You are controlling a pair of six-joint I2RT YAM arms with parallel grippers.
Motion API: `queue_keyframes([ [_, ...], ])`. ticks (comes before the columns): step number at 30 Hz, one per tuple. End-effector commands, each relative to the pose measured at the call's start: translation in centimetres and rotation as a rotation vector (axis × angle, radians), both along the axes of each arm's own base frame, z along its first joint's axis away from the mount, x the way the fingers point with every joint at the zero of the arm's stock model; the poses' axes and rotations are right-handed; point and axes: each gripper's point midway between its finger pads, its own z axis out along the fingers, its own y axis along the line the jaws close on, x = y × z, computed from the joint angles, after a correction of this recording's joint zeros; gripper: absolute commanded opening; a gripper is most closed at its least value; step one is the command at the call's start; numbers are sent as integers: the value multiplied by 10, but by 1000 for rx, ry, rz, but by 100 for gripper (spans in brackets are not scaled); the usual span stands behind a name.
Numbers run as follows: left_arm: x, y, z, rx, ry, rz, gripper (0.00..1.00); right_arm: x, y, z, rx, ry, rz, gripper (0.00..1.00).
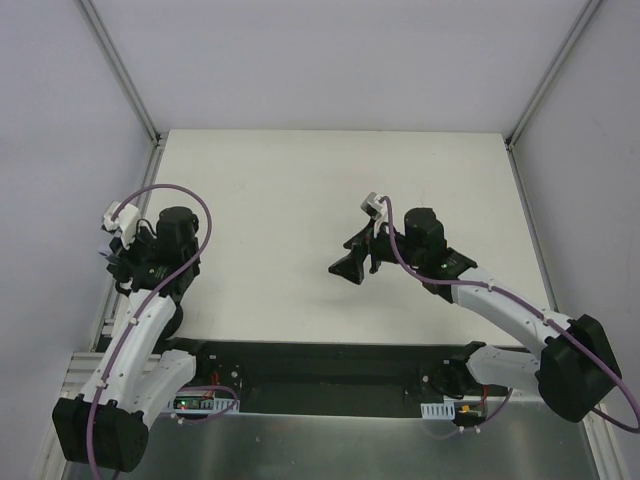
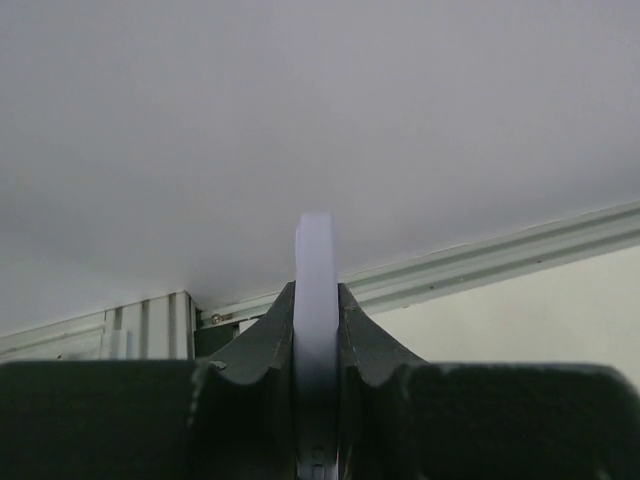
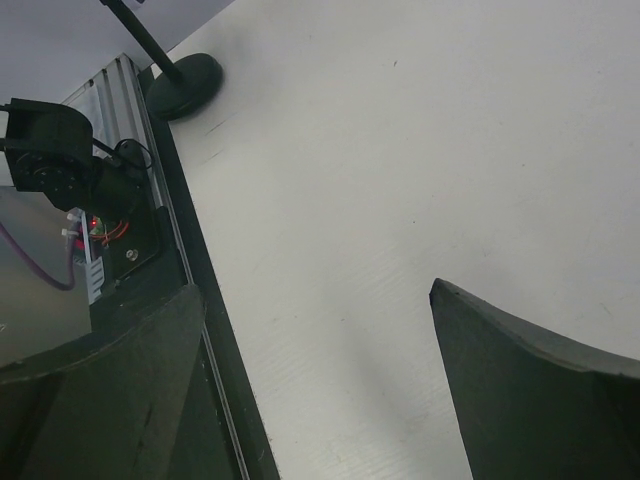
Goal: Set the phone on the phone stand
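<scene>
While left fingers (image 2: 255,350) pinch phone (image 2: 315,290), right (image 3: 530,390) (empty) gape.

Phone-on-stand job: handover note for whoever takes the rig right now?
Left gripper: shut on the phone, which shows edge-on between the fingers, facing the left wall.
Right gripper: open, empty, over bare table.
Phone stand: disc base on the table by the near-left rail; its cradle is out of frame in the right wrist view.
Done: phone grasped.
Left: carry it to the stand, seat it in the cradle, release.
</scene>
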Motion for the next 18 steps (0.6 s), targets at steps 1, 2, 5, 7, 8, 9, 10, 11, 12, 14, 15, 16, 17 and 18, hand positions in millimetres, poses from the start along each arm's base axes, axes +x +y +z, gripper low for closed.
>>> queue_keyframes([
  [1, -25, 15, 18, 48, -40, 159, 0, 1, 8, 30, 63, -43, 43, 97],
  [2, -25, 17, 20, 45, -55, 171, 0, 1, 9, 30, 64, -43, 45, 97],
  [5, -22, 22, 23, 43, -74, 207, 0, 0, 10, 24, 57, -27, 56, 97],
  [7, -20, 25, 25, 41, -93, 224, 0, -1, 12, 21, 53, -14, 71, 97],
  [8, -23, 26, 25, 45, -79, 233, 0, -1, 12, 20, 54, -6, 74, 97],
  [9, -25, 29, 25, 43, -85, 252, 0, -2, 13, 19, 53, -2, 78, 97],
  [10, -21, 30, 29, 38, -135, 255, 0, -1, 14, 19, 55, -1, 79, 97],
  [11, -20, 30, 33, 35, -154, 256, 0, -2, 14, 19, 58, -1, 85, 97],
  [12, -35, 33, 31, 48, -62, 273, 0, -2, 15, 20, 59, 0, 89, 97],
  [14, -31, 34, 41, 37, -166, 279, 0, -2, 16, 22, 64, -4, 94, 97],
  [15, -38, 34, 42, 45, -106, 279, 0, -2, 16, 21, 63, -4, 95, 97],
  [16, -30, 34, 44, 42, -142, 283, 0, -2, 16, 22, 65, -4, 97, 97],
  [17, -30, 34, 44, 41, -140, 282, 0, -3, 15, 22, 65, -4, 97, 97],
  [18, -25, 35, 41, 35, -189, 283, 0, -3, 15, 23, 66, -6, 97, 97],
])
